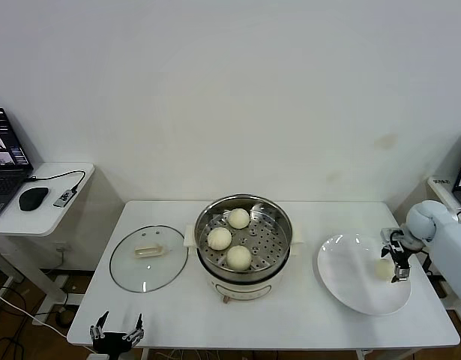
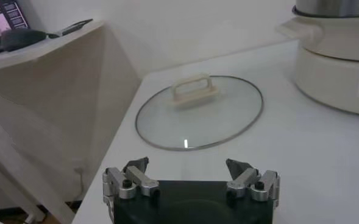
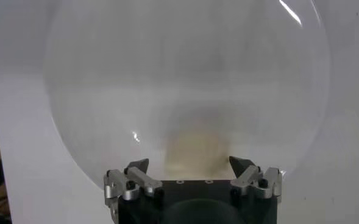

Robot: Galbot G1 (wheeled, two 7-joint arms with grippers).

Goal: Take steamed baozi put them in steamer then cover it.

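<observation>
Baozi number three (image 1: 238,257) inside the steamer (image 1: 279,217), on its perforated tray at the middle of the table (image 1: 290,315), while a fourth baozi (image 1: 384,268) is seen in the head view on the white plate (image 1: 350,292) near the table's right edge. The right gripper (image 1: 399,264) is poised directly over that last bun, jaws spread wide, nothing held. The bun lies just below and between the jaws, so the right arm is judged far nearer than the left. The cover (image 1: 148,258) is laid flat toward the table's left edge, its handle running roughly parallel to the front edge. The left gripper (image 1: 118,331) is parked above table height, off the front left corner, jaws wide and empty.

From the left wrist view, the cover's handle (image 2: 194,89) is shown ahead of the left gripper (image 2: 191,167), well apart, which the head view gives less clearly.

From the right wrist view, the bun (image 3: 191,149) is seen blurred between the spread jaws of the right gripper (image 3: 191,165); contact cannot be told.
</observation>
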